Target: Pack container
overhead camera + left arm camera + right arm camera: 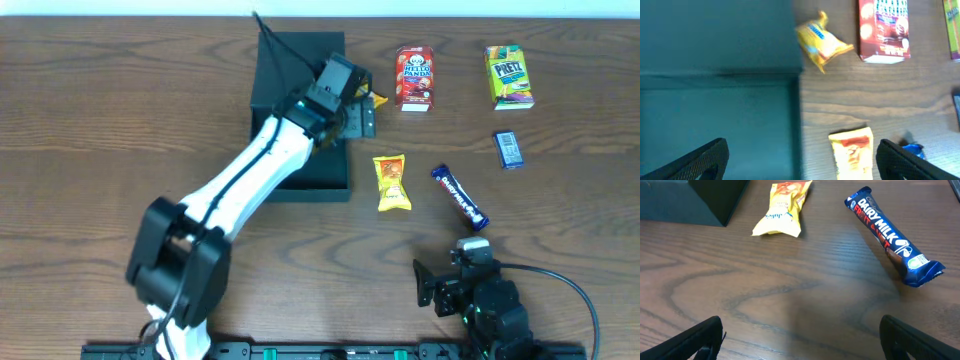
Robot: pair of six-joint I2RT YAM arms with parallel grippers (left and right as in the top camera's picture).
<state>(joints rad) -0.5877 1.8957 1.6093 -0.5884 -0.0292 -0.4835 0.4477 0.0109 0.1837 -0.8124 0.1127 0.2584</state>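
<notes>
Left end effector released, fingers spread wide, nothing between them, poised above the right edge of the box. Box resting on the worktop, toward 11 o'clock from its middle, lid flap folded back at 12 o'clock. Right end effector likewise released and empty, low at 5 o'clock, facing a chocolate bar and a yellow packet. Crumpled yellow wrapper just beside the lid at 3 o'clock, red carton further that way. Green carton at 2 o'clock, small blue packet at its 6 o'clock.
</notes>
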